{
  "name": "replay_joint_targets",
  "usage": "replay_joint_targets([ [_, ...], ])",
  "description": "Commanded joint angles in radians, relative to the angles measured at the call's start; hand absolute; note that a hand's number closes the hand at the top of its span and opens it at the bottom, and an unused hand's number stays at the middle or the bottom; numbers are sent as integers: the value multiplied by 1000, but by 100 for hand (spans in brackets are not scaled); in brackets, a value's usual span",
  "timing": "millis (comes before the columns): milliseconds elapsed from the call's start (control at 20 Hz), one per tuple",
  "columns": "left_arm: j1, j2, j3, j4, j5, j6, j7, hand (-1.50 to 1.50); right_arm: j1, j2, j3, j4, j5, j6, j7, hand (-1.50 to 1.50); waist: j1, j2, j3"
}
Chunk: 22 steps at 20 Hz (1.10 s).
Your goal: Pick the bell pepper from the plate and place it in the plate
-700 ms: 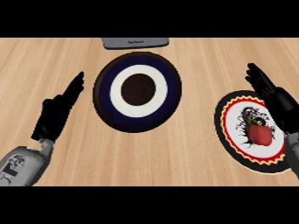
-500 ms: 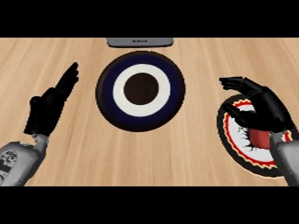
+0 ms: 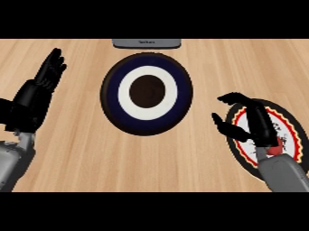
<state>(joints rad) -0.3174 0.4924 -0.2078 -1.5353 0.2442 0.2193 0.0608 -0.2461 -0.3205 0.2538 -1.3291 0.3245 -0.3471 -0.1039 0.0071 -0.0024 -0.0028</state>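
The robot's right hand (image 3: pixel 250 122) hovers over the near-right round plate with black rim and red-and-yellow scalloped border (image 3: pixel 293 131), fingers arched and thumb spread away from them, gripping nothing visible. The red bell pepper (image 3: pixel 274 148) lies on that plate, mostly hidden beneath the wrist and grey forearm. At the centre of the light wooden counter (image 3: pixel 117 158) sits a dark blue round plate with white ring and brown middle (image 3: pixel 147 93), a grey flat object (image 3: pixel 147 43) lies at the far edge, and the left hand (image 3: pixel 32 99) rests at the left with fingers straight, together and pointing up.
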Motion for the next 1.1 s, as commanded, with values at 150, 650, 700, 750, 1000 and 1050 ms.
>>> replay_joint_targets([
  [150,64,18,55,-65,47,-53,-15,0,137,204,-45,22,-65,-240,-340,-150,0,1,4],
  [650,61,10,84,-49,23,-78,0,0,199,-47,-16,-332,291,-156,205,-150,-24,-6,-3],
  [700,62,6,79,-49,9,-70,-9,0,197,-68,-20,-321,313,-111,272,-150,-24,-5,-4],
  [750,61,25,105,-35,34,-91,-5,0,215,-129,-61,-335,299,-55,311,-150,-32,-6,-5],
  [1000,77,12,94,-62,17,-69,-1,0,243,-206,0,-426,399,197,624,-150,-30,-11,-6],
  [1050,48,28,103,-49,18,-85,4,0,214,-218,18,-423,417,259,679,-150,-23,-5,-5],
])
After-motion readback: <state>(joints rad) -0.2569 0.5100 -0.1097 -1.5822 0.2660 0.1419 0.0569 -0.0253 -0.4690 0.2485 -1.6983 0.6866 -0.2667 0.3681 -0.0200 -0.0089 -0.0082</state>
